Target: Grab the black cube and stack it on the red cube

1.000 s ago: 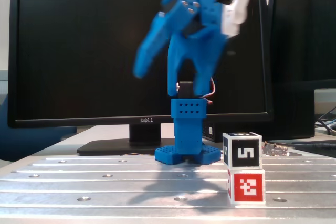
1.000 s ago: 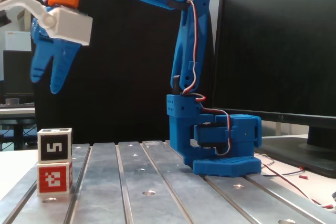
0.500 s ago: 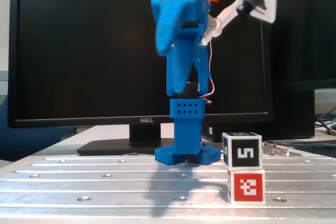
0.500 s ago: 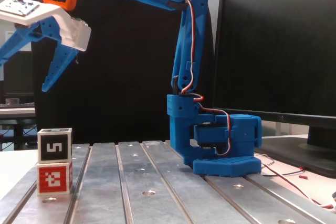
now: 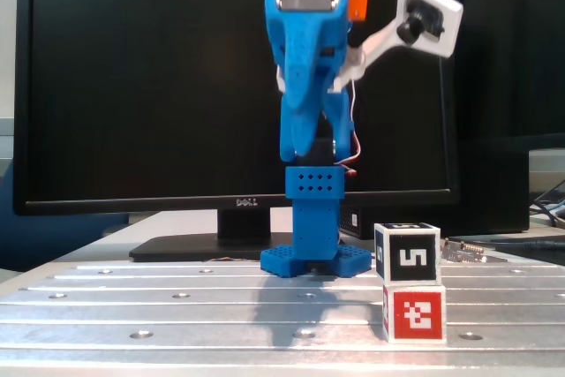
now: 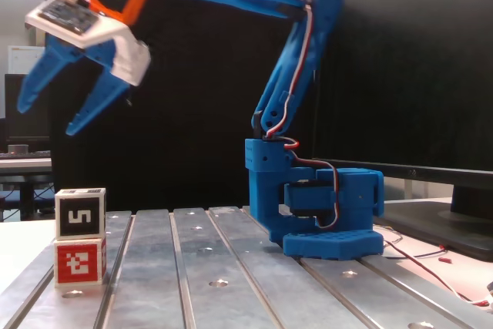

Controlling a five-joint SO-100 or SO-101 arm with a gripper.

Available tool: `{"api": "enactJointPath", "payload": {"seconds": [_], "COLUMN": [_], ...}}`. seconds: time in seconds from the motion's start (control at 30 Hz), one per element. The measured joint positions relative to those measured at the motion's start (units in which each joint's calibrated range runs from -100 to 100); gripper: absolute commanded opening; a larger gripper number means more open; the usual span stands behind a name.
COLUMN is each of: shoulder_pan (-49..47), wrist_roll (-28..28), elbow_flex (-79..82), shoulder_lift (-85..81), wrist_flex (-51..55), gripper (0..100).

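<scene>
The black cube (image 5: pixel 407 253) (image 6: pixel 79 213), white-edged with a white "5" mark, sits squarely on top of the red cube (image 5: pixel 414 313) (image 6: pixel 78 261), which rests on the metal table. My blue gripper (image 6: pixel 48 117) hangs high above the stack in a fixed view, tilted down-left, its two fingers spread apart and holding nothing. In a fixed view facing the arm, the gripper (image 5: pixel 303 130) appears head-on at the top centre, left of the stack and well above it.
The arm's blue base (image 5: pixel 315 258) (image 6: pixel 323 217) stands on the slotted aluminium table (image 5: pixel 177 311) (image 6: pixel 231 283). A black Dell monitor (image 5: pixel 132 86) stands behind the arm. A white camera (image 5: pixel 428 17) sticks out beside the wrist. Loose wires (image 6: pixel 431 263) lie by the base.
The gripper has stayed almost in place, rotating and tilting outward with fingers spread wider. Both cubes stay stacked and still.
</scene>
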Motion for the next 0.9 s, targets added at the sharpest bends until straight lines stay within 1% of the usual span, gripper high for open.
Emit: {"api": "enactJointPath", "payload": {"seconds": [0.23, 0.33, 0.9], "shoulder_pan": [-0.07, -0.07, 0.30], "wrist_roll": [0.21, 0.21, 0.26], "elbow_flex": [19.02, 24.55, 45.83], "shoulder_lift": [-13.53, -18.44, -41.27], "wrist_flex": [-9.80, -12.12, -15.56], "gripper": [14, 14, 13]}}
